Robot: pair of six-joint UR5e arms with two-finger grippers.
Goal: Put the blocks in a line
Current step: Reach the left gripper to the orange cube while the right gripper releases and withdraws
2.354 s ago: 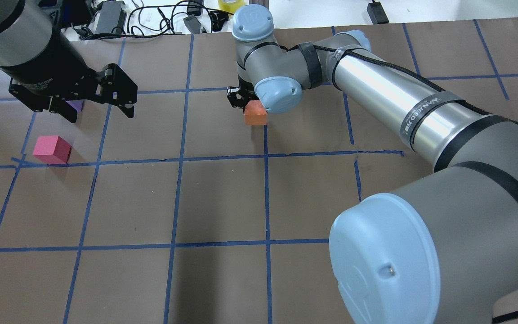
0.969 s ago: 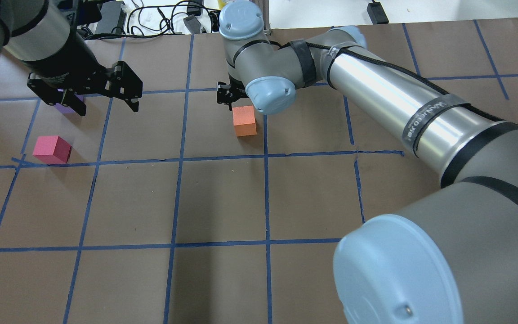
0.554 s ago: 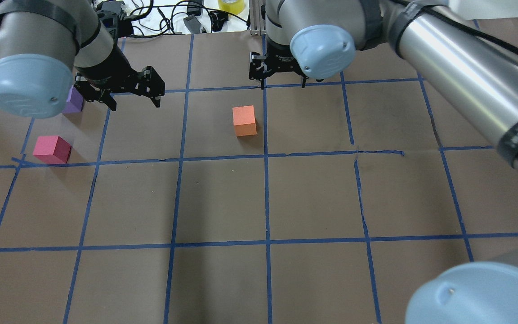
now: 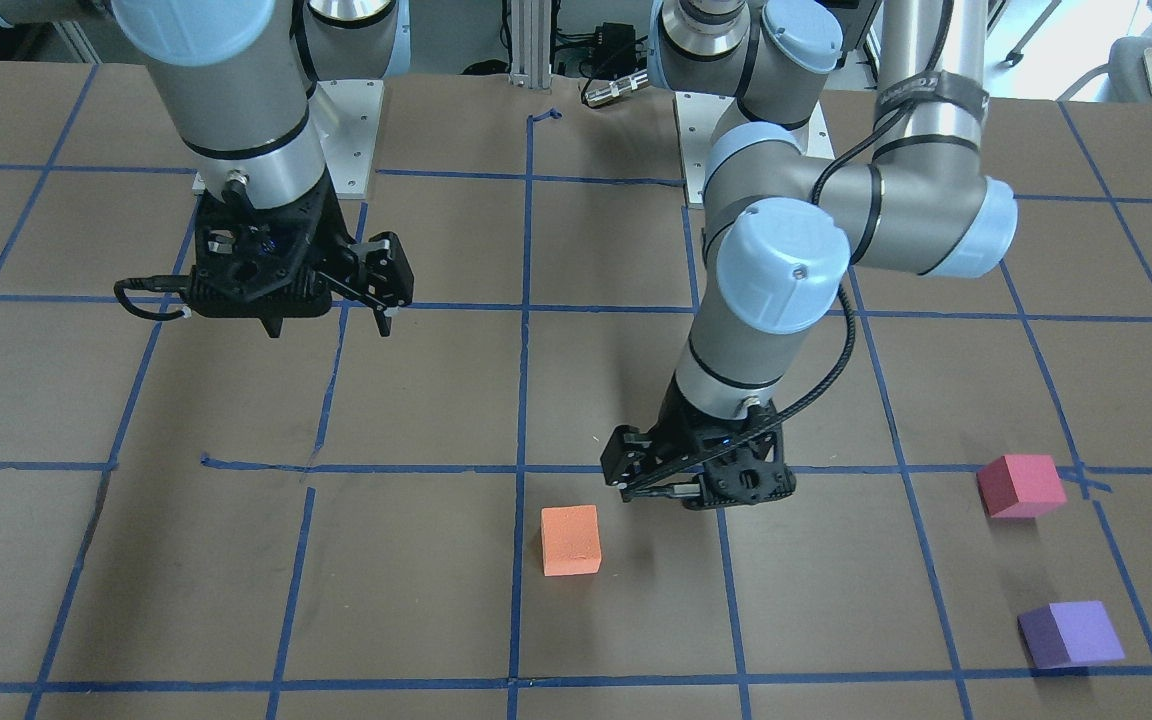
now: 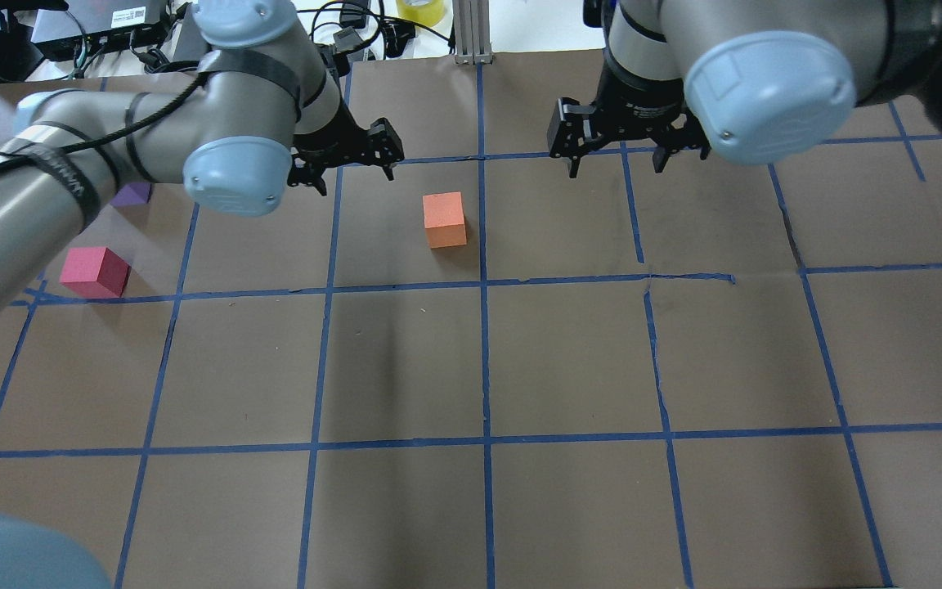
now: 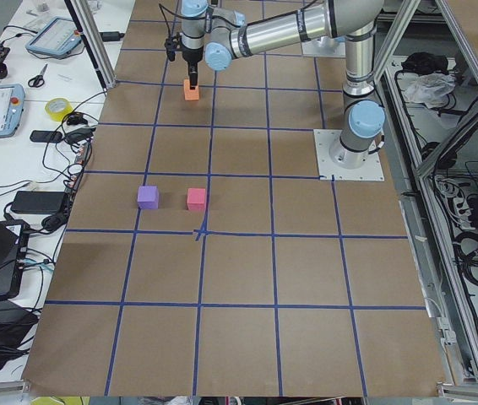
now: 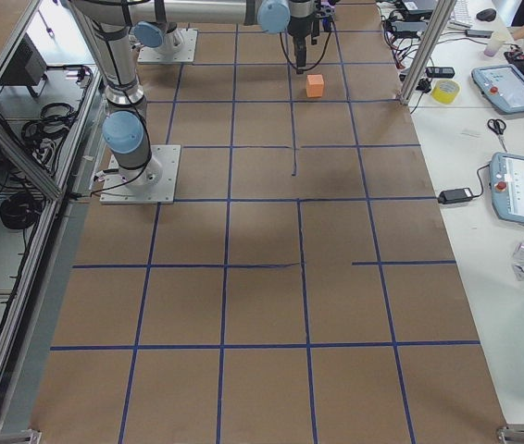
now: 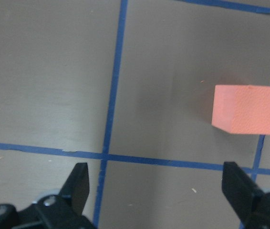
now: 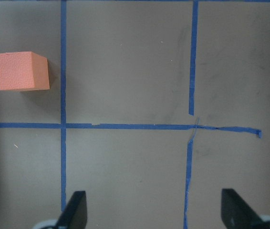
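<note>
The orange block (image 5: pixel 445 219) sits alone on the brown table and also shows in the front view (image 4: pixel 570 540). My left gripper (image 5: pixel 348 159) is open and empty, hovering just left of it. In the left wrist view the block (image 8: pixel 244 109) lies ahead and right of the open fingers (image 8: pixel 80 183). My right gripper (image 5: pixel 618 155) is open and empty, well to the block's right. The pinkish-red block (image 5: pixel 95 272) and the purple block (image 5: pixel 134 194) lie at far left. The purple one is partly hidden by my left arm.
The table (image 5: pixel 569 360) is covered with brown paper marked by a blue tape grid. Cables, power bricks and a yellow tape roll (image 5: pixel 422 10) lie beyond the far edge. An aluminium post (image 5: pixel 471 33) stands at the far middle.
My right gripper let go of the orange block and drew away to the right. My left gripper moved right from the purple block towards the orange one. The blocks now lie still.
</note>
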